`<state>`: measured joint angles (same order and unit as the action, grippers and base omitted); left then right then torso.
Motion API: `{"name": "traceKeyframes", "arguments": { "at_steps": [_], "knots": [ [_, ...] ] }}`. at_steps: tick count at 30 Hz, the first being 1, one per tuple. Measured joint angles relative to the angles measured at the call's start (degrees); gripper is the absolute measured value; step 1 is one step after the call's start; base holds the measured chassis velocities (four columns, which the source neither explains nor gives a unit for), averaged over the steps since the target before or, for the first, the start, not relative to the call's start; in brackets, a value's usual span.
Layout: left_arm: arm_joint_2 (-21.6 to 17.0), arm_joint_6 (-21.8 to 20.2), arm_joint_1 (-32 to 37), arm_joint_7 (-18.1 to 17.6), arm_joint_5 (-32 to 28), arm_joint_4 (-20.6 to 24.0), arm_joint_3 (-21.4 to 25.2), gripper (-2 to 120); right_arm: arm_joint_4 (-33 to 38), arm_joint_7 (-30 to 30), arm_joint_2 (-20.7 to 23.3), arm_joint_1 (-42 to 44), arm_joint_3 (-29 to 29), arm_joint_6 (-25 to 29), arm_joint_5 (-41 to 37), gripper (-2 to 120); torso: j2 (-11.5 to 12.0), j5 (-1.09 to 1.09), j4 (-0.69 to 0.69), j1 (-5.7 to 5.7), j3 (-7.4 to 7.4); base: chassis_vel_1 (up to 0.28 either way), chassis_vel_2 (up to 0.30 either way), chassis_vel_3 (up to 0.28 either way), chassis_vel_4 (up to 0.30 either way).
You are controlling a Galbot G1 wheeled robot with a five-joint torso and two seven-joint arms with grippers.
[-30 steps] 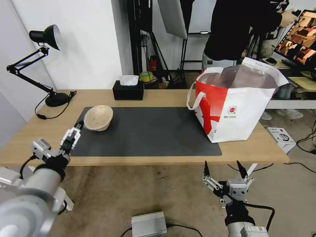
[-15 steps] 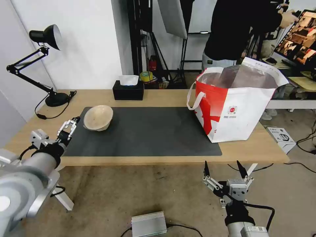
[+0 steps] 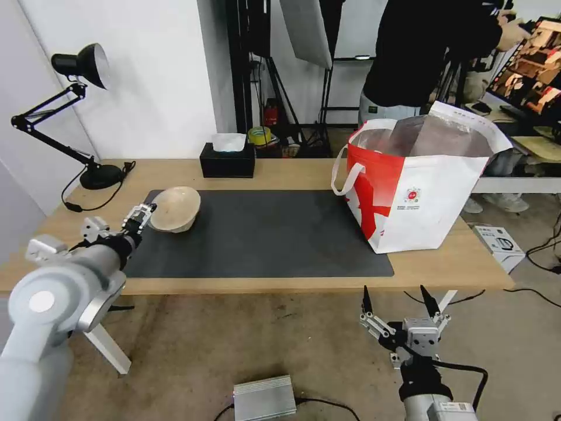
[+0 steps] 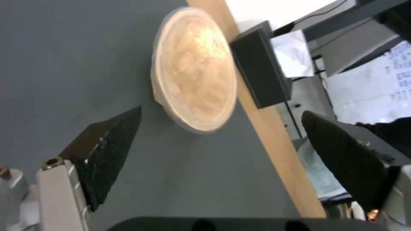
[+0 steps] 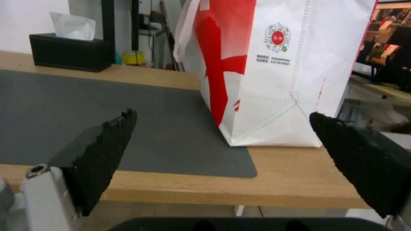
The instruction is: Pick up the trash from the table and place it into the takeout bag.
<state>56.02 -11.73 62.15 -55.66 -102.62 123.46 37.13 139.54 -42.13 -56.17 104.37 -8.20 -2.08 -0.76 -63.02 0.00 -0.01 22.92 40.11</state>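
Note:
The one piece of trash I see is a beige pulp bowl [image 3: 174,209], which lies tilted on the left end of the dark mat [image 3: 263,234] on the table [image 3: 292,169]. Its mottled inside faces my left gripper [image 3: 139,217]. That gripper hovers just left of the bowl, open and holding nothing. In the left wrist view the bowl [image 4: 195,69] lies a little ahead of the spread left gripper [image 4: 221,112]. The red-and-white takeout bag [image 3: 421,187] stands open on the table's right end. My right gripper [image 3: 397,304] waits open below the front edge, facing the bag [image 5: 265,64].
A black tissue box [image 3: 228,161] stands at the back edge and a black desk lamp [image 3: 87,117] at the far left. A person stands behind the bag. A silver box [image 3: 264,397] and a white carton [image 3: 497,242] lie on the floor.
My left gripper has moved forward and to the right, from the table's front-left up to the bowl's left side. The right arm and the bowl have not moved.

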Motion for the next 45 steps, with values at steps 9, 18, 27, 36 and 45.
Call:
{"name": "traceKeyframes", "arguments": {
  "at_steps": [9,18,27,36,45],
  "knots": [
    [-1.39,-0.09,-3.50,-1.23,-0.65,-5.07,-2.36,100,0.00,0.00,0.00,0.00,0.00,0.00,0.00,100,0.00,0.00,0.00,0.00,0.00,0.000,0.000,0.000,0.000],
    [-0.24,-0.16,-7.10,-1.23,-0.36,-8.82,-5.09,100,0.00,0.00,0.00,0.00,0.00,0.00,0.00,100,0.00,0.00,0.01,0.00,0.00,0.000,0.000,0.000,0.000],
    [0.66,-0.16,-10.55,-1.10,0.45,-12.72,-7.71,100,0.00,0.00,0.00,0.00,0.00,0.00,0.00,100,0.00,0.00,0.01,0.00,0.00,0.000,0.000,0.000,0.000],
    [1.74,-0.26,-14.04,-1.04,1.28,-16.18,-10.19,100,0.00,0.00,0.00,0.00,0.00,0.00,0.00,100,0.00,0.00,0.01,0.00,0.00,0.000,0.000,0.000,0.000],
    [2.67,-0.55,-16.75,-0.94,2.14,-18.78,-12.54,100,0.00,0.00,0.00,0.00,0.00,0.00,0.00,100,0.00,0.00,0.00,0.00,0.00,0.000,0.000,0.000,0.000]
  ]
}}
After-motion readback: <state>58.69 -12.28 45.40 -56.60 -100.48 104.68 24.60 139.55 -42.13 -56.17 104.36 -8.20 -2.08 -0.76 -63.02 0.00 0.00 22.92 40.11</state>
